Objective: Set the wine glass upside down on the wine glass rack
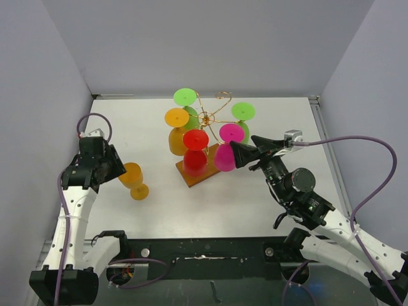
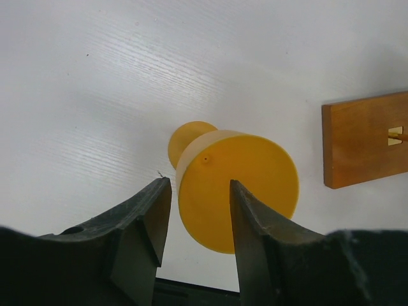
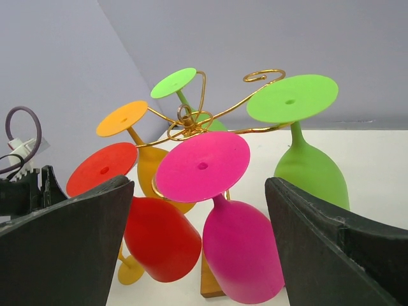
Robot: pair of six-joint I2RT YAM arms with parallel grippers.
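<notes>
Orange plastic, the wine glass [image 1: 134, 180] shows tilted in the top view, foot toward the near edge of the white table [image 1: 127, 127], well left of the wine glass rack [image 1: 207, 118], its bowl at the tips of the left claw [image 1: 118, 169]; the right claw [image 1: 234, 155] points at a pink glass [image 1: 224, 158] hanging on the rack. From the left wrist, half-parted fingers flank the bowl, a sliver of table showing on one side, so I cannot tell whether they pinch it. From the right wrist, the fingers stand wide apart either side of the pink glass, touching nothing
</notes>
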